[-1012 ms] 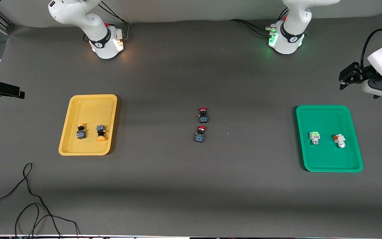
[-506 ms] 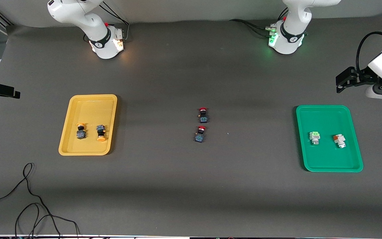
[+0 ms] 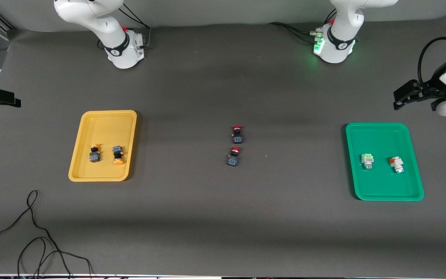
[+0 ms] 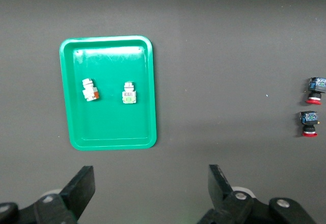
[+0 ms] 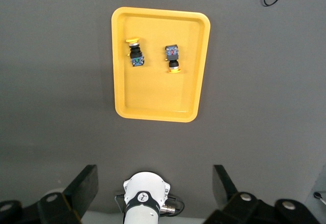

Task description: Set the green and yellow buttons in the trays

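Yellow tray lies toward the right arm's end of the bench with two orange-capped buttons in it; the green tray toward the left arm's end carries two white-grey buttons. Two red-capped buttons sit mid-bench, one at six o'clock of the other. Left gripper and right gripper hang high over the bench, jaws apart and empty.
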Robot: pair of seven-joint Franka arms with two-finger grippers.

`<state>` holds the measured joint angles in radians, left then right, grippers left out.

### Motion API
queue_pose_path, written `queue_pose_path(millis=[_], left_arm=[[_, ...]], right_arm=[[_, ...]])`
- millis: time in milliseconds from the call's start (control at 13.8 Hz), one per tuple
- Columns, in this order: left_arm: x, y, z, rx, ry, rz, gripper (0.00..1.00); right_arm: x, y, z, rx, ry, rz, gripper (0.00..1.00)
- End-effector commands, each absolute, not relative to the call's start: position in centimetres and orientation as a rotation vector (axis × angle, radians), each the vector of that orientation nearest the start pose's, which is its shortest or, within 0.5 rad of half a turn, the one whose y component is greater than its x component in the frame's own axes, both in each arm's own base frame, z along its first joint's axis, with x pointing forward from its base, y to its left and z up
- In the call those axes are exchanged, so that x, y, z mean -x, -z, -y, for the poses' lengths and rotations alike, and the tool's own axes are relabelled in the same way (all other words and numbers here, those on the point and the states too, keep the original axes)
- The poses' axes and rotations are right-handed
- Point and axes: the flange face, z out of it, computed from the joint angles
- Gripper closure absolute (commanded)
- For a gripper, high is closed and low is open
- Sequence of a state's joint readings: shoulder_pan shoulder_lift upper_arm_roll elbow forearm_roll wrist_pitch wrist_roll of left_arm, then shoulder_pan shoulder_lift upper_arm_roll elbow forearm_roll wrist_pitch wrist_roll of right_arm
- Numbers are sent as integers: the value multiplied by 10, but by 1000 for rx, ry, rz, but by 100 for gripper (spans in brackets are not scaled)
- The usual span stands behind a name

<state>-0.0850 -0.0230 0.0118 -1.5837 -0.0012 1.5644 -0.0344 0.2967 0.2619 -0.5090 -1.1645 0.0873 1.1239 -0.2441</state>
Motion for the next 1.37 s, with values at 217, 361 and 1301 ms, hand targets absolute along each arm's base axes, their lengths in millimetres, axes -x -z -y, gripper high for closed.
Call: queue_pose_path(millis=[217, 361, 1301], left_arm=[[-544, -630, 42, 3169, -37, -16, 1], [-544, -630, 41, 3164, -44, -13, 1], [-544, -630, 39, 3130, -42, -19, 1]], right_arm=[[-542, -642, 48, 3115, -367, 84, 0], [-535, -637, 44, 3110, -347, 106, 0], [-503, -624, 30, 3142, -150, 163, 0]])
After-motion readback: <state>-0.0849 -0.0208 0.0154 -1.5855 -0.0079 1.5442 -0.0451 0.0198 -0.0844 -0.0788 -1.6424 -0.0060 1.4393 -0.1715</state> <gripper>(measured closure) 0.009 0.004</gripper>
